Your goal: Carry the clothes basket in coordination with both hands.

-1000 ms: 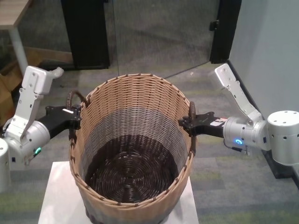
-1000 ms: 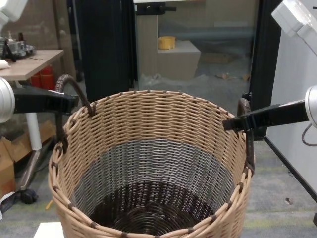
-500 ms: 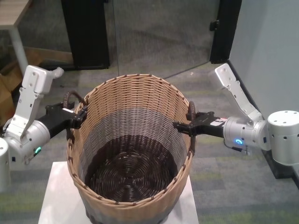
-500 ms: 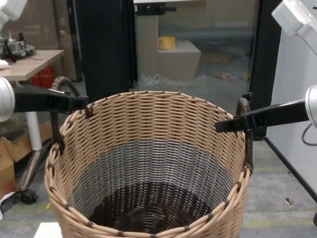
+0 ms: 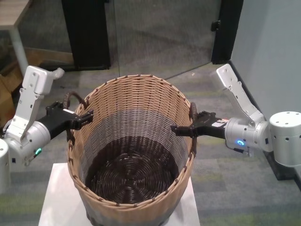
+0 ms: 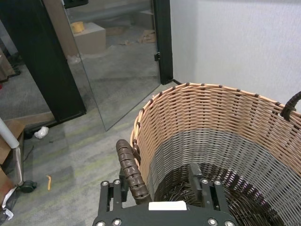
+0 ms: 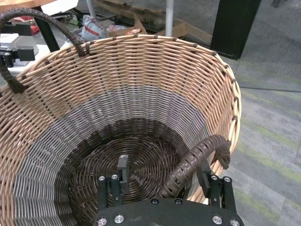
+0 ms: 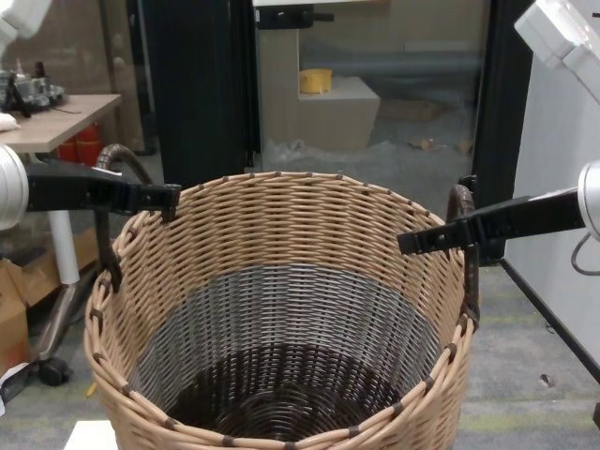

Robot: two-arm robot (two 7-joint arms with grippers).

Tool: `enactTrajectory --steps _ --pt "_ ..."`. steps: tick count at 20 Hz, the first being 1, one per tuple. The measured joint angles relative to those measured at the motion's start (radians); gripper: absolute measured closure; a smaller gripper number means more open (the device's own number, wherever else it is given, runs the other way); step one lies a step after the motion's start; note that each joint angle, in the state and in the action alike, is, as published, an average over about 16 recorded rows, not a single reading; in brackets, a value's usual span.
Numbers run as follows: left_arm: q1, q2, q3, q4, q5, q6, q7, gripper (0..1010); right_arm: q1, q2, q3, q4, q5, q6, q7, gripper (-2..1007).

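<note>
The clothes basket (image 5: 136, 117) is a big round wicker tub, tan on top, grey in the middle, dark at the base, and it stands on a white stand (image 5: 56, 197). My left gripper (image 5: 81, 117) is open across the rim, with the left loop handle (image 6: 129, 165) between its fingers, one outside and one inside the basket. On the opposite side my right gripper (image 5: 186, 128) is open too. Its fingers straddle the right handle (image 7: 197, 155) without pressing on it. In the chest view both grippers, left (image 8: 155, 199) and right (image 8: 422, 242), sit at rim height.
A wooden desk (image 8: 56, 108) stands at the left with clutter under it. Black door frames (image 5: 87, 33) and a glass panel lie behind the basket. A pale wall (image 5: 273, 47) runs close along the right arm. Grey carpet surrounds the stand.
Both grippers have opened off the handles, their inner fingers swinging in over the rim. The basket still stands on the white stand.
</note>
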Motion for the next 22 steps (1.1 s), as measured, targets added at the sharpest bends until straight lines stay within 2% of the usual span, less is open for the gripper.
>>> enactTrajectory --steps 5,9,16,22 --pt "0.004 -0.004 -0.003 -0.009 0.013 0.022 0.022 90 0.0 0.004 0.005 0.0 0.001 0.001 0.001 49" --pt "0.01 -0.011 -0.013 -0.022 0.029 0.053 0.053 35 0.0 0.008 0.015 0.0 0.004 0.003 -0.001 9" --pt "0.021 -0.028 -0.037 -0.058 0.065 0.115 0.107 8 0.0 0.023 0.041 -0.013 0.016 0.011 -0.005 1" --pt "0.02 -0.039 -0.056 -0.093 0.089 0.145 0.124 8 -0.003 0.04 0.064 -0.045 0.029 0.016 -0.012 1"
